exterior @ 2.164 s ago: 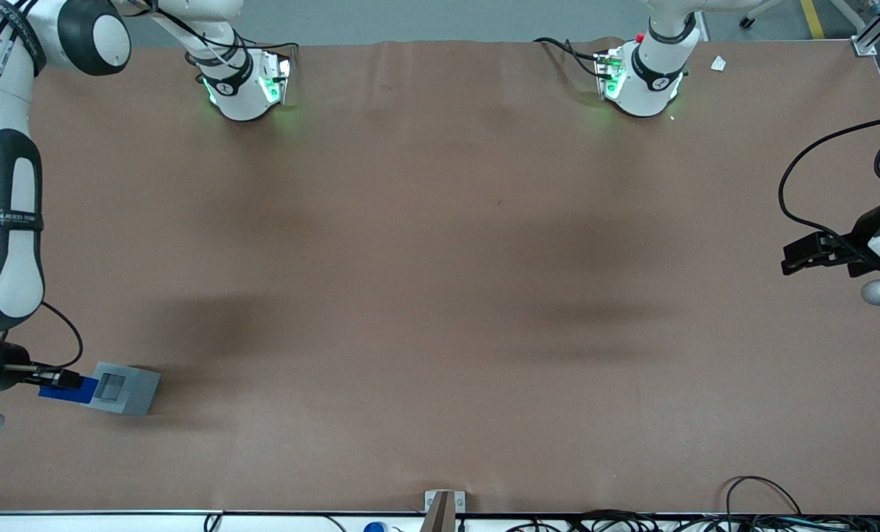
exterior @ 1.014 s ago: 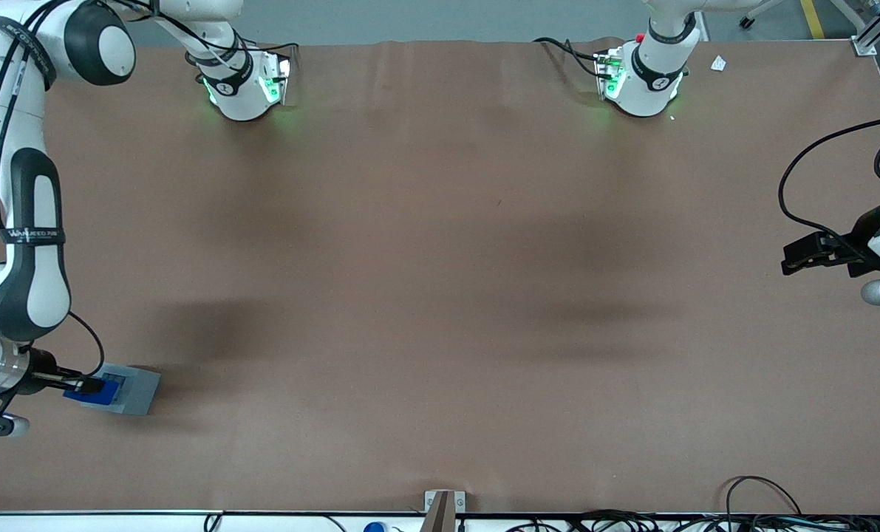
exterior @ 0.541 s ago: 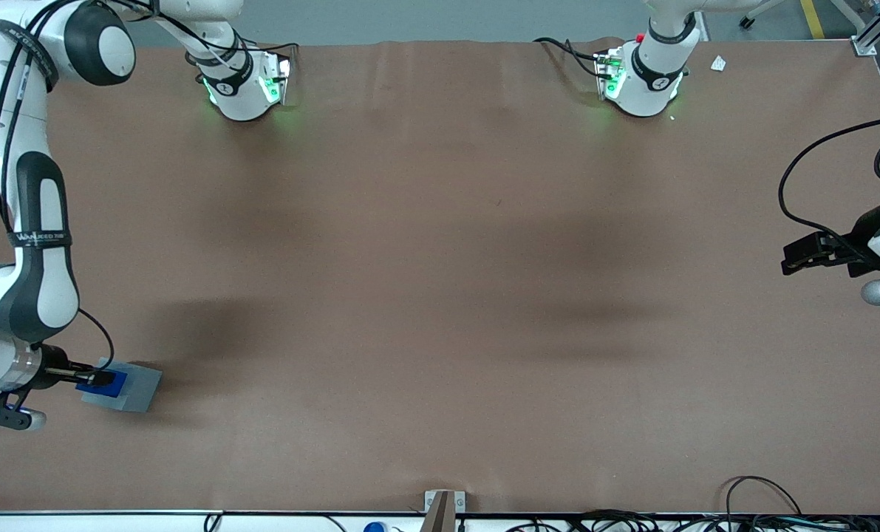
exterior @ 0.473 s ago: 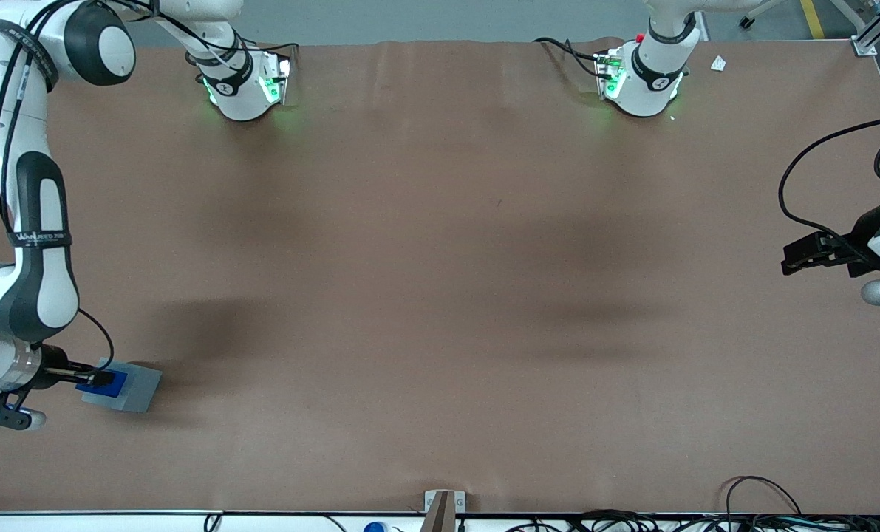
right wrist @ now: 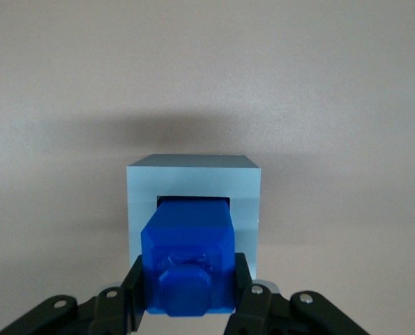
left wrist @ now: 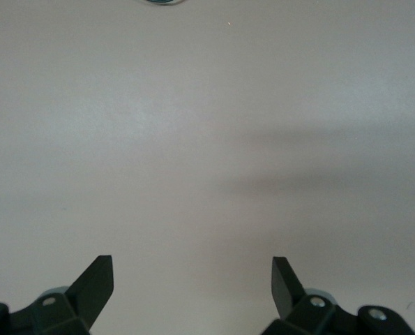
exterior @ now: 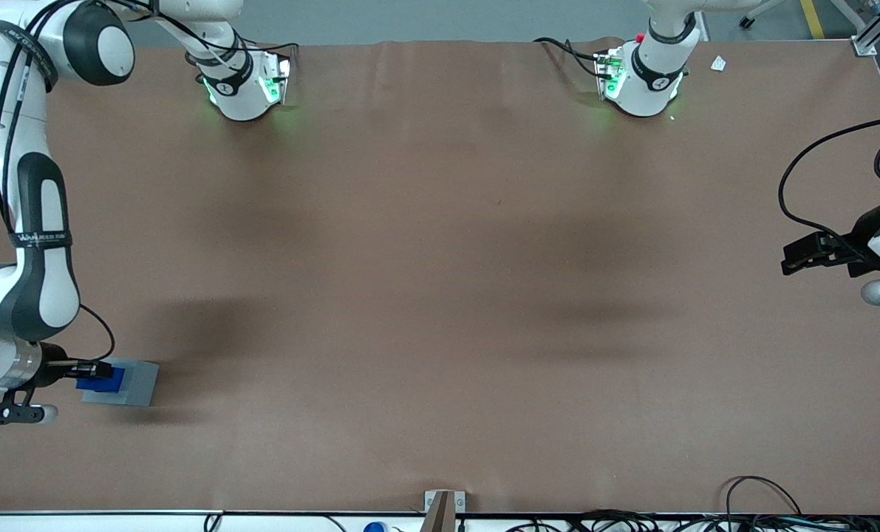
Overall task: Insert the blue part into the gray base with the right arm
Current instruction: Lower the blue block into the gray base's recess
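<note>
The gray base (exterior: 133, 383) sits on the brown table near the working arm's end, close to the front camera. The blue part (exterior: 98, 379) stands over the base's recess, its lower end at the square opening. In the right wrist view the blue part (right wrist: 188, 255) is clamped between the two black fingers (right wrist: 136, 287) and reaches into the recess of the gray base (right wrist: 193, 183). My right gripper (exterior: 92, 373) is shut on the blue part, directly above the base.
The brown table surface (exterior: 440, 295) stretches toward the parked arm's end. Two arm bases (exterior: 244, 85) stand far from the front camera. Cables (exterior: 765, 510) lie along the table's front edge.
My right gripper lowered the blue part from above the gray base into the opening. The base shifted slightly.
</note>
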Controlling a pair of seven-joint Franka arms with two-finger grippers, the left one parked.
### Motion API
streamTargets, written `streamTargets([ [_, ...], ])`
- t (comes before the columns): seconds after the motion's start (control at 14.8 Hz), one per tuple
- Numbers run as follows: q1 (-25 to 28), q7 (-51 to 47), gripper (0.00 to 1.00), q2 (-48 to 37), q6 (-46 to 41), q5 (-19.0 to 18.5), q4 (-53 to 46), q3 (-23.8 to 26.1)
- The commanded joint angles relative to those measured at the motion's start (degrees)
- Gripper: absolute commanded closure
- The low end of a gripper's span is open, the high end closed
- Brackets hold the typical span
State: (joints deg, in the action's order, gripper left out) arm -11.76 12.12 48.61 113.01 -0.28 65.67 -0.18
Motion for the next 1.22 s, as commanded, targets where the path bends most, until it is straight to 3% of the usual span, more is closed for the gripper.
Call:
streamTargets([
  [0.0,-1.1,6.2,1.00,0.5,0.1,-1.0,0.9,0.4],
  [0.2,-1.0,5.0,1.00,0.5,0.3,-0.9,0.9,0.4],
  [0.47,-0.4,-7.1,1.00,0.5,0.2,-0.6,0.9,0.5],
  [1.15,-0.3,-10.1,0.99,0.5,0.5,-0.5,0.9,0.5],
])
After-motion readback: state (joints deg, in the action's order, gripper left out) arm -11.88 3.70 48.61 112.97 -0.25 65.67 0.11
